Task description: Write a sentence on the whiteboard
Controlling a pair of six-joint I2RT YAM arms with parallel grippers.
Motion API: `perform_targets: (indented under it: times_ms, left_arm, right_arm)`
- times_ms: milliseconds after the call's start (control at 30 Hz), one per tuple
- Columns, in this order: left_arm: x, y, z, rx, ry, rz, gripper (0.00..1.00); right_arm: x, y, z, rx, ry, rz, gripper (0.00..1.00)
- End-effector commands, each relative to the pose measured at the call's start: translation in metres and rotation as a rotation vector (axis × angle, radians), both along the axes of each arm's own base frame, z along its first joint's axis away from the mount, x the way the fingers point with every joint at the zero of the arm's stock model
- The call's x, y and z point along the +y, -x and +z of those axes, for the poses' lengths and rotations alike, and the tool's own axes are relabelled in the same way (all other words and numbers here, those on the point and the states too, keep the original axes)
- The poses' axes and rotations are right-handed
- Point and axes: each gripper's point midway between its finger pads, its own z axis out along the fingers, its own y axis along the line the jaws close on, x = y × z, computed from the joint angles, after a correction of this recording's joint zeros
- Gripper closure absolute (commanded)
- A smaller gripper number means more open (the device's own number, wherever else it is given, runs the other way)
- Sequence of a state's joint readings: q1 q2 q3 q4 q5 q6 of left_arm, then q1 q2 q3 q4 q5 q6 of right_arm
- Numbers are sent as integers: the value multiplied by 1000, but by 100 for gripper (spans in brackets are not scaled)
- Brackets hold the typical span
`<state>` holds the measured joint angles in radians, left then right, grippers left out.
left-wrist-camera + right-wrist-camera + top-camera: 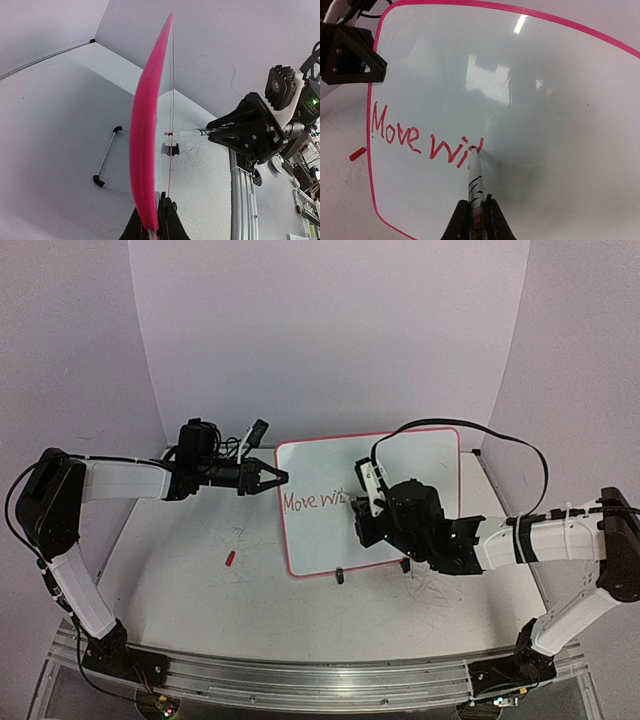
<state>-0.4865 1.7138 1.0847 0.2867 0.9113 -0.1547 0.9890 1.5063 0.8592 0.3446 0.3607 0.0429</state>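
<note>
The step in hand is the writing itself, partway along the line. The right claw point(476, 212) is clenched on a marker point(475, 175), whose red tip touches the whiteboard point(400, 455) at the end of the lettering. The left claw point(268, 478) is clamped on the whiteboard's left rim, near its upper corner, bracing the panel. The whiteboard stands propped on the worktop point(200, 610), with a small black clip foot point(340, 575) under its lower edge. The sentence point(312, 502) starts at the whiteboard's left rim, about mid-height, and reads "Move wi" plus one part-formed letter. Right of the tip the whiteboard is blank. By judgement, the next move calls for finishing that letter, then carrying the tip rightward along the same line under light, even pressure while the rim is held firm. The whiteboard is glossy white with a thin pink rim and rounded corners.
</note>
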Motion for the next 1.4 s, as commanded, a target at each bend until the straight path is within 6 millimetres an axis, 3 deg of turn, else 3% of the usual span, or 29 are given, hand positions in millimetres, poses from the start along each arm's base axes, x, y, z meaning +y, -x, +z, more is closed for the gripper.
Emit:
perform_targets:
  times_ms: [0,167,367,533,767,1367]
  left_arm:
    - [2,-1,10,-131,-20,17,100]
    - [2,-1,10,-131,-20,18,100]
    - [2,-1,9,-129,-21,17,100]
    - [2,-2,9,-127,-21,15,100]
    - [1,-1,11,-131,-19,13,100]
    - [0,0,9,-127,-21,9,100]
  right_arm:
    - [-11,-10,17,-32,-10,-86,100]
    - [-20,-5,18,-28,-13,-93,100]
    - [-27,6,42,-80,-97,-50,100]
    - [-13,-2,33,-54,-74,-28,100]
    - [-7,-6,39,-71,-76,-23,100]
    - [-10,-12,31,-63,-50,-59,100]
